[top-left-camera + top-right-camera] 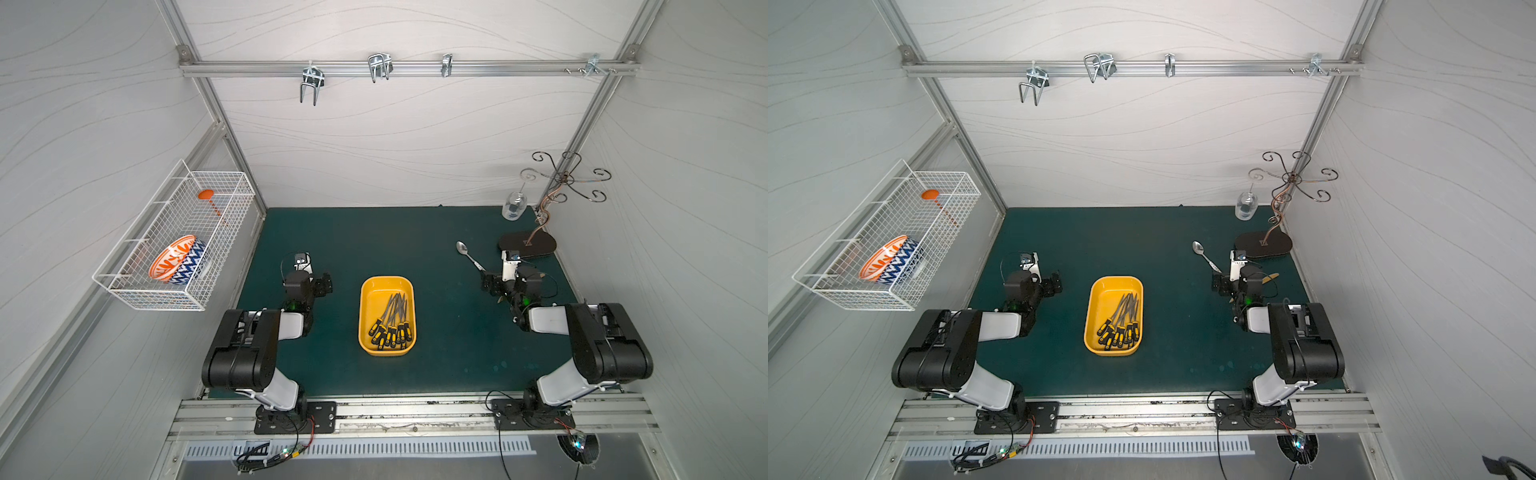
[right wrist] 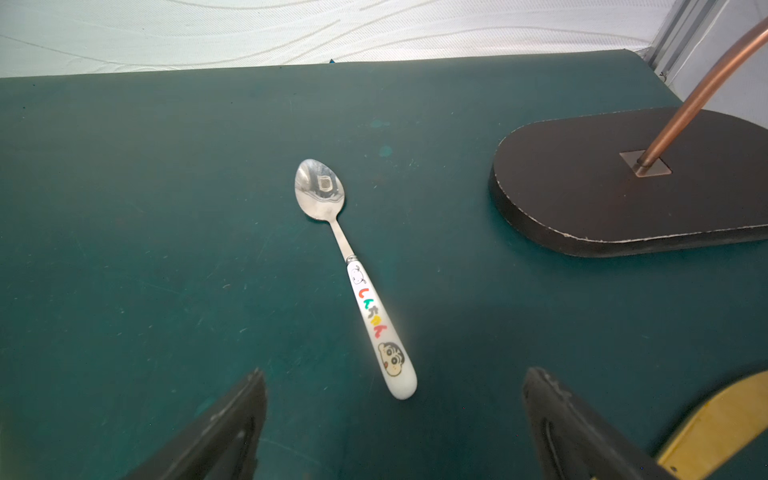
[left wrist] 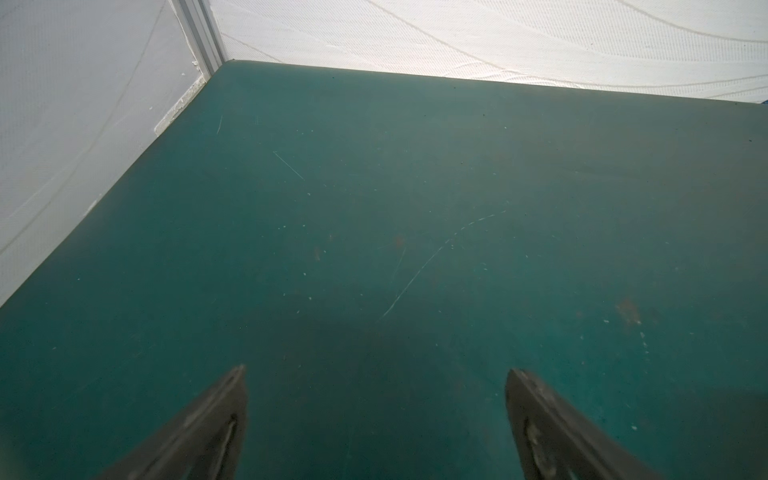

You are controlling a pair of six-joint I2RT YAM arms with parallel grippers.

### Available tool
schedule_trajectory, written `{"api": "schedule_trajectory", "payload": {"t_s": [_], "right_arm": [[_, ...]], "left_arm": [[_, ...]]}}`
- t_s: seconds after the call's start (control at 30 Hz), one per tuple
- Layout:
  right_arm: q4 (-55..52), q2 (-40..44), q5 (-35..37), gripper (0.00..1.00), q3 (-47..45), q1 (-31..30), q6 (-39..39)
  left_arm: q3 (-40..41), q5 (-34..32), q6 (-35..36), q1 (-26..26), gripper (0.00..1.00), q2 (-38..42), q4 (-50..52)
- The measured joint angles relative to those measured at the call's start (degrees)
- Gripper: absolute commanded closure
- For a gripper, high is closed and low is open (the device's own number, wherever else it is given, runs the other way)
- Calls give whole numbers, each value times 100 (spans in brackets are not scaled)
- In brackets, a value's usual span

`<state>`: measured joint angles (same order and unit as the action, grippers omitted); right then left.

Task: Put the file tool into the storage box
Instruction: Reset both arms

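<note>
The yellow storage box (image 1: 366, 299) (image 1: 1096, 301) lies in the middle of the green mat. Several file tools (image 1: 392, 320) (image 1: 1121, 318) with black-and-yellow handles lie inside it, handles toward the front. My left gripper (image 1: 324, 284) (image 1: 1054, 282) hovers to the left of the box, apart from it. In the left wrist view the left gripper (image 3: 376, 370) is open over bare mat. My right gripper (image 1: 488, 284) (image 1: 1219, 286) is off to the right of the box. It is open and holds nothing (image 2: 392, 370), just short of a spoon's handle.
A spoon (image 1: 467, 253) (image 2: 357, 282) with a white printed handle lies ahead of the right gripper. A dark oval stand base (image 1: 528, 245) (image 2: 602, 199) and a glass jar (image 1: 514, 206) are at the back right. A white wire basket (image 1: 174, 237) holding a bowl hangs on the left wall.
</note>
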<state>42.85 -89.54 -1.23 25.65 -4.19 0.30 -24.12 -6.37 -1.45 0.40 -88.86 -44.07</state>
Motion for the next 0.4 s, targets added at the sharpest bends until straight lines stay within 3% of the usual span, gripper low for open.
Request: {"api": "schedule_trajectory", "payload": {"t_s": [0.4], "right_arm": [[0,0,-33,1,0,4,-17]], "left_arm": [[0,4,0,-4,0,-2,7]]}}
